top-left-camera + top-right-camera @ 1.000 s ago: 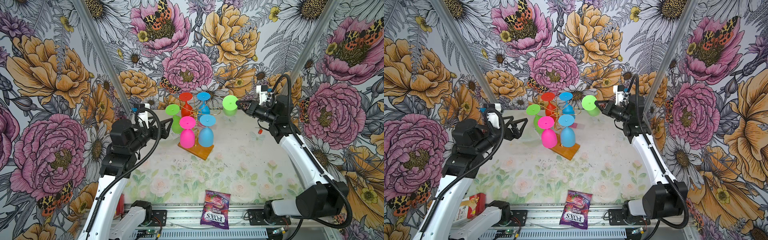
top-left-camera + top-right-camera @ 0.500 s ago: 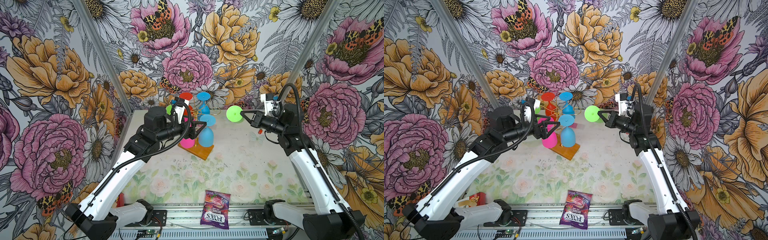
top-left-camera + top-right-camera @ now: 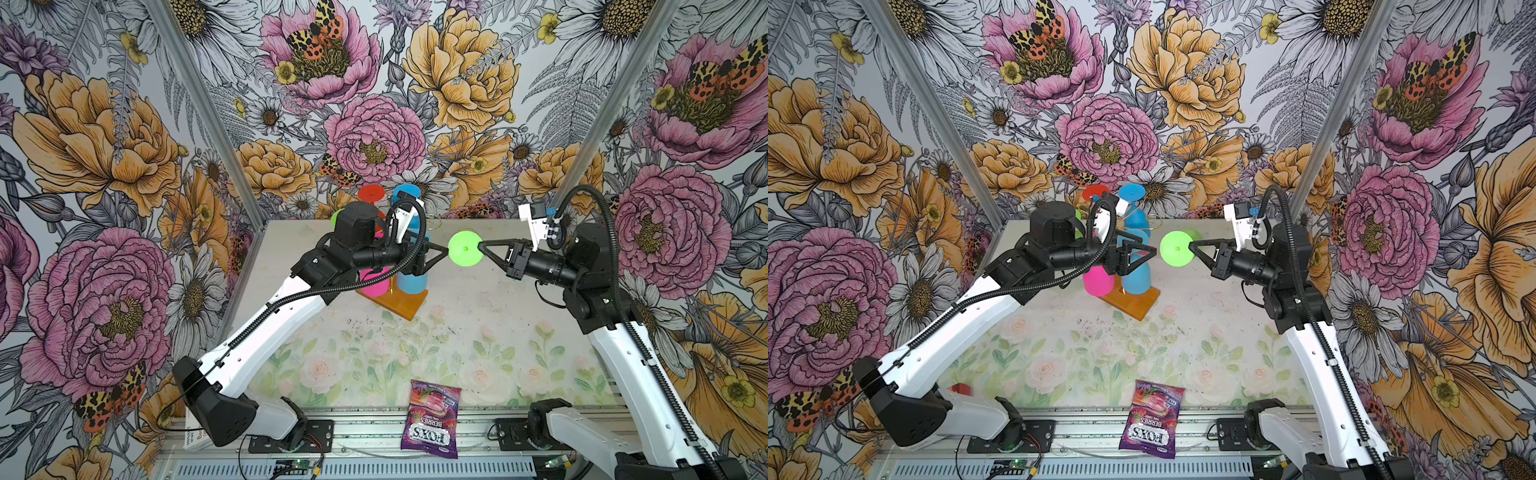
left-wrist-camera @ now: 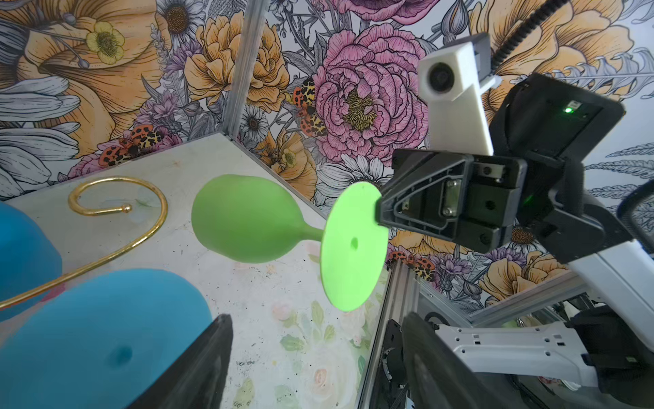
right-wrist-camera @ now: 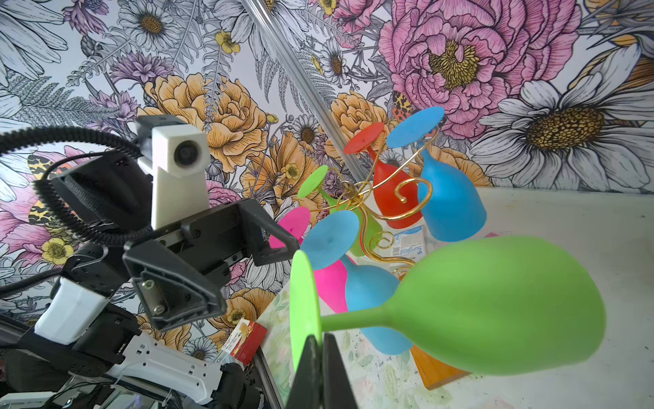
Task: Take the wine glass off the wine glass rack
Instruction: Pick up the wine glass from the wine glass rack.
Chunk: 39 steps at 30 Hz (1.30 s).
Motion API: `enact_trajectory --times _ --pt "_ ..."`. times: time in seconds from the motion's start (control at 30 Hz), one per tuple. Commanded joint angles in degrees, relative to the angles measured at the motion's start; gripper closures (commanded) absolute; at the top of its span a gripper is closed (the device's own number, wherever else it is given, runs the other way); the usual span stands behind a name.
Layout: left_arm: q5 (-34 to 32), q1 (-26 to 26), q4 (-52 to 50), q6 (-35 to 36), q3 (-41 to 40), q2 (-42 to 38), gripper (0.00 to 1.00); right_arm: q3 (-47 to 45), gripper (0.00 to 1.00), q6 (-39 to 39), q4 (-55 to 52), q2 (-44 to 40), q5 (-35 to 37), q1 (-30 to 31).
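Note:
My right gripper [image 3: 480, 248] [image 3: 1191, 246] [image 5: 321, 340] is shut on the rim of the foot of a green wine glass [image 3: 465, 248] [image 3: 1176, 248] [image 5: 495, 304]. The glass lies sideways in the air, just right of the wine glass rack [image 3: 399, 299] [image 3: 1133, 301] [image 5: 357, 198]. One gold scroll arm [image 4: 106, 211] is bare. My left gripper [image 3: 444, 249] [image 3: 1152, 246] [image 4: 316, 317] reaches across the rack's front. It is open, its fingertips just short of the green foot [image 4: 354, 248], with nothing between them.
Red [image 3: 371, 194], blue [image 3: 411, 278], pink [image 3: 374, 282] and a second green glass [image 5: 313, 182] hang upside down on the rack. A purple candy bag [image 3: 432, 419] lies at the table's front edge. A red box [image 3: 960, 388] sits front left. Floral walls close in three sides.
My left arm swung in from the left across the rack to the green glass's foot, its jaws narrowing. My right gripper carried the green glass toward the table's front.

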Motion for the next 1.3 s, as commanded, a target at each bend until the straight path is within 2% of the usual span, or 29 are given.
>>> enact_trajectory --times 0.0,0.33,0.67,1.13,1.2,1.27 --pt "3.2 -0.7 0.0 -1.2 2.2 1.8 0.27 -0.4 1.00 -1.4 0.5 -1.0 -2.3 0.5" --pt "8.3 -2.4 0.3 -2.6 6.1 6.1 0.41 -0.9 1.00 -2.2 0.5 -1.5 -3.0 0.9" --pt "12.0 -2.7 0.8 -4.5 6.4 7.2 0.71 -1.1 1.00 -2.7 0.6 -1.7 -2.0 0.8" --pt "15.0 -2.8 3.1 -5.7 5.9 7.5 0.98 -1.1 1.00 -2.0 0.6 -1.5 -1.7 0.2" --pt "15.3 -2.7 3.2 -5.7 5.9 7.6 1.00 -1.0 0.93 -1.7 0.5 -1.5 -1.5 -0.2" --pt "15.5 -2.7 3.3 -5.7 5.8 7.6 1.00 -0.7 0.78 -1.1 0.5 -1.5 -0.9 -0.9"
